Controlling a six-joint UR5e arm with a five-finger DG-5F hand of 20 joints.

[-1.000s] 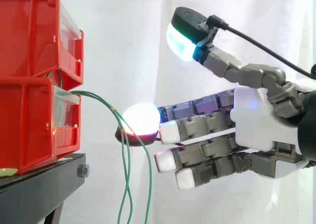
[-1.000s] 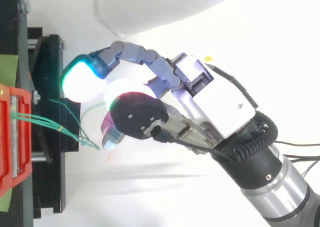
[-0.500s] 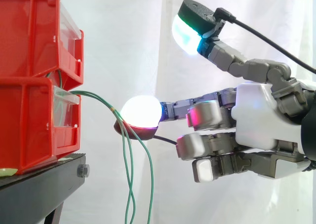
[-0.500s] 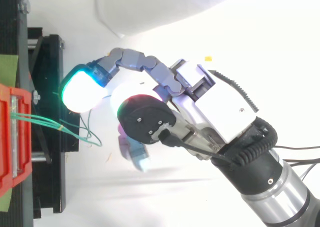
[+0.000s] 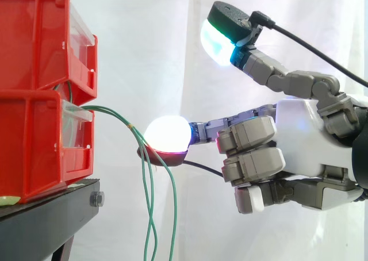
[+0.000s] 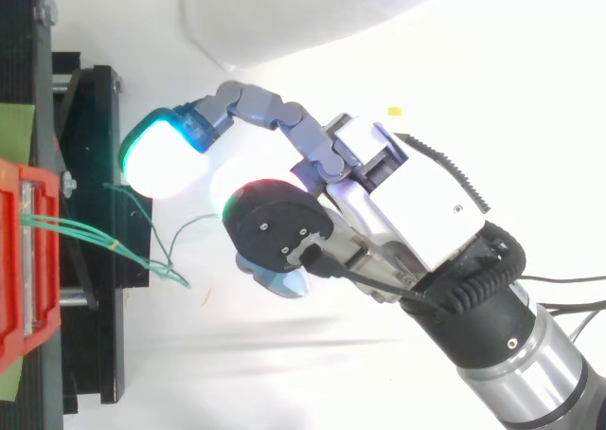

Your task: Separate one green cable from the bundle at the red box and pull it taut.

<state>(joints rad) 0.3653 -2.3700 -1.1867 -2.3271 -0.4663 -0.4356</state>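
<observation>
I see thin green wire cables (image 5: 131,126) leaving the lower boxy red plastic bin (image 5: 34,146) ahead of the fingertips. They hang slack in loose curves beside the black metal stand (image 5: 46,221). The grey-and-white jointed hand (image 5: 310,140) lies level. One straight finger's round white-glowing pad (image 5: 168,134) is beside the cables, the thumb is raised well apart, and the other fingers are clenched into the palm, grasping nothing.

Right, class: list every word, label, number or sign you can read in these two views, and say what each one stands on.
None: no word, number or sign can be read in either view.
The red bins, the black stand, the hand and the green cables show no legible print.
</observation>
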